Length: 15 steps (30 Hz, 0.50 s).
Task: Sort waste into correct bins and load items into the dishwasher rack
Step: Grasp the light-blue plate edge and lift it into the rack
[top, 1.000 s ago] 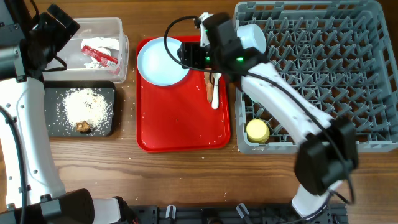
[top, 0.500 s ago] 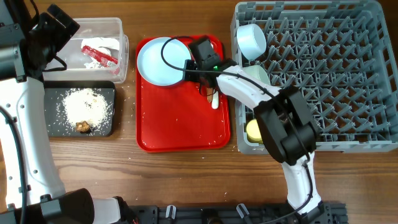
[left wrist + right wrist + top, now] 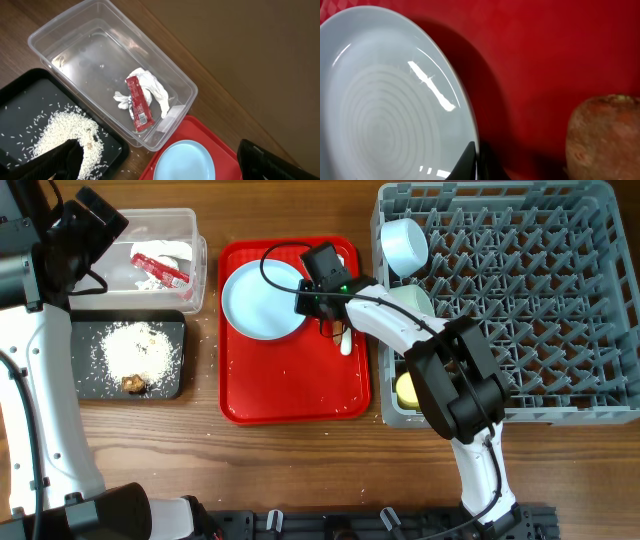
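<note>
Right gripper (image 3: 312,300) is down on the red tray (image 3: 300,395), jaws together and pinching the near rim of the plate (image 3: 258,302). The wrist view shows a dark fingertip (image 3: 469,159) right at that pale blue edge, so it reads as a grip on the plate, which sits on the red tray's upper left. Left gripper (image 3: 159,150) hangs over the tub (image 3: 192,225) with its fingers spread wide and nothing between them.

Now the score so far. The wrapper (image 3: 142,97) is already in the tub. The rice (image 3: 140,348) and the brown lump (image 3: 133,383) lie on the black tray (image 3: 80,380). Over in the rack (image 3: 560,300), two bowls (image 3: 404,242) sit at the far-left corner and the yellow cup (image 3: 413,390) is down in the front compartment.

What's left, by my reckoning: the plate has to travel to the rack. After that, the spoon (image 3: 346,338) and the carrot piece (image 3: 600,135) are both waiting on the red tray, just beside the gripper. Well past halfway, I'd say.
</note>
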{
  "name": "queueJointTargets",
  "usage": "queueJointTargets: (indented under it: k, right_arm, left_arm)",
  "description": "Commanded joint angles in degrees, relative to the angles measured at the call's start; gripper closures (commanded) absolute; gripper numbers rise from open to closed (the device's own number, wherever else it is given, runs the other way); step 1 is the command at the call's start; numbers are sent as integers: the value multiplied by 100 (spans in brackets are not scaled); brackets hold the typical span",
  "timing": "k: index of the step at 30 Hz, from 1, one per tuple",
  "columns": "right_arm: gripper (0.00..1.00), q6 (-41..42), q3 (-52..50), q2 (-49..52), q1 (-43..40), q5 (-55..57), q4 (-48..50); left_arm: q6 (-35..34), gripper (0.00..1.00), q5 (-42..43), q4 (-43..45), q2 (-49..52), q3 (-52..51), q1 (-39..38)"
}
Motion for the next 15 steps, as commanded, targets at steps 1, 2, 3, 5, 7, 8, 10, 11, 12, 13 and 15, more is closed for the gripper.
queueJointTargets:
  k: [1,2,3,5,7,8,10,11,12,13,15]
  right_arm:
    - [96,-407,409,90,22,24,-608]
    - [96,-584,531,35,22,68,-765]
    - [96,-732,662,-35,22,186,-951]
    - [96,-925,964,-297,22,660,-1443]
    - [96,-1150,1178,-717,22,1119,-1676]
    - [96,-1364,1209,-940,22,1220,-1670]
    - [96,-1812,1220,-1429,22,1478,-1670]
    - [96,-2055,1220,-1698,22,1681,-1709]
    - [96,-2256,1220,-1969,22,1980,-1784]
    - [96,-2415,1220,-2170,22,2299,-1871]
    - [96,-2721,1220,-2623,22,3274,-2173]
  left_arm:
    - [87,0,-59,11,-4,42,-15]
    - [87,0,-57,11,-4,42,-15]
    - [87,0,-57,11,-4,42,-15]
    - [87,0,-59,11,-4,42,-15]
    - [87,0,-57,11,-4,42,-15]
    - [87,0,-57,11,-4,42,-15]
    - [87,0,-59,11,-4,42,-15]
    - [87,0,-59,11,-4,42,-15]
    - [87,0,-57,11,-4,42,-15]
    - [87,0,-57,11,-4,42,-15]
    - [87,0,-57,11,-4,42,-15]
